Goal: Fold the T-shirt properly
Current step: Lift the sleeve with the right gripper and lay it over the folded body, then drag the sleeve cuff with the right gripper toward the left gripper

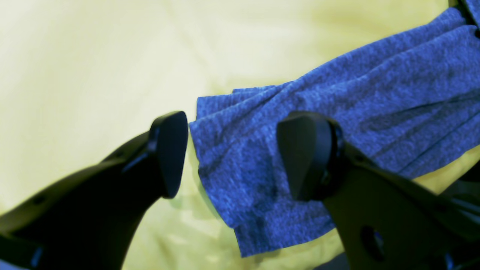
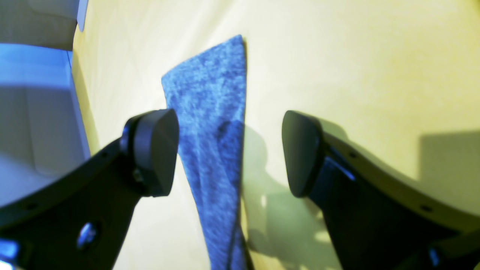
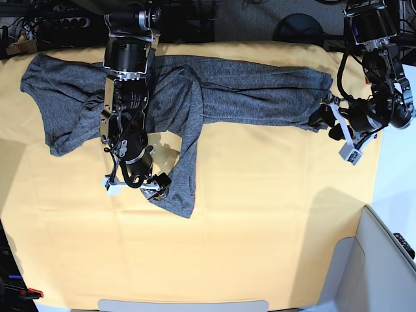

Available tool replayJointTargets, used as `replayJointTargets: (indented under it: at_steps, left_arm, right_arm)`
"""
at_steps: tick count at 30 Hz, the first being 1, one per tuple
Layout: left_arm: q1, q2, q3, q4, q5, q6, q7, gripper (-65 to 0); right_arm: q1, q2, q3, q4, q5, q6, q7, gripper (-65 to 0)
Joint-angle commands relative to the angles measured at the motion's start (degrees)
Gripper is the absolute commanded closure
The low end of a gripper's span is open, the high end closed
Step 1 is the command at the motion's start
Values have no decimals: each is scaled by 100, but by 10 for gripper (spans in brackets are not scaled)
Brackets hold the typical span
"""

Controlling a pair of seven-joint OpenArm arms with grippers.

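The dark-grey T-shirt (image 3: 247, 91) lies spread along the far side of the yellow cloth. One long sleeve reaches right, and another hangs toward the middle. My left gripper (image 3: 325, 122) is at the end of the right sleeve. In the left wrist view it (image 1: 232, 157) is open, with the sleeve end (image 1: 375, 93) lying between and under its fingers. My right gripper (image 3: 156, 185) is beside the hanging sleeve's lower end. In the right wrist view it (image 2: 228, 153) is open, with a narrow strip of sleeve (image 2: 210, 93) running between its fingers.
A yellow-orange cloth (image 3: 260, 227) covers the table. A pale grey bin corner (image 3: 383, 260) stands at the near right. The table's right edge and a white-blue surface (image 2: 37, 112) show beyond the left gripper. Cables and equipment line the far edge.
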Motion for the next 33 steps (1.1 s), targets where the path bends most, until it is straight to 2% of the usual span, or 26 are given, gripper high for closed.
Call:
replayJointTargets:
  at_steps: [1,4,26,29,31,33]
  left_arm:
    - [-77,-84,-21,86,-73,-6,-32,-401]
    - [-77,-84,-21,86,-73,-6,-32,-401]
    - [-94,-14,-21,86,-73,-6,-32,-401]
    - [-94,-14,-21,86,-73,-6,-32,-401]
    - [-94,-14,-21,86,-73,-6,-32,-401]
    - [-94,-14,-21,86,-73,-6,-32,-401]
  right_arm:
    - [229,-7,-22,-23,12,-69,56,-409]
    - [440,-7,-22,-340,-6,-157,100,-410]
    - [1389,-7,-31,-2300,-15,-104,135,-409]
    - [1415,-7,-329,-2300,-15,-104,135,-406]
    - [1415,-7,-549,-2282,-15,-104,135,-369]
    - [1415,-7,-760,-2274,-15,-104,135,-280]
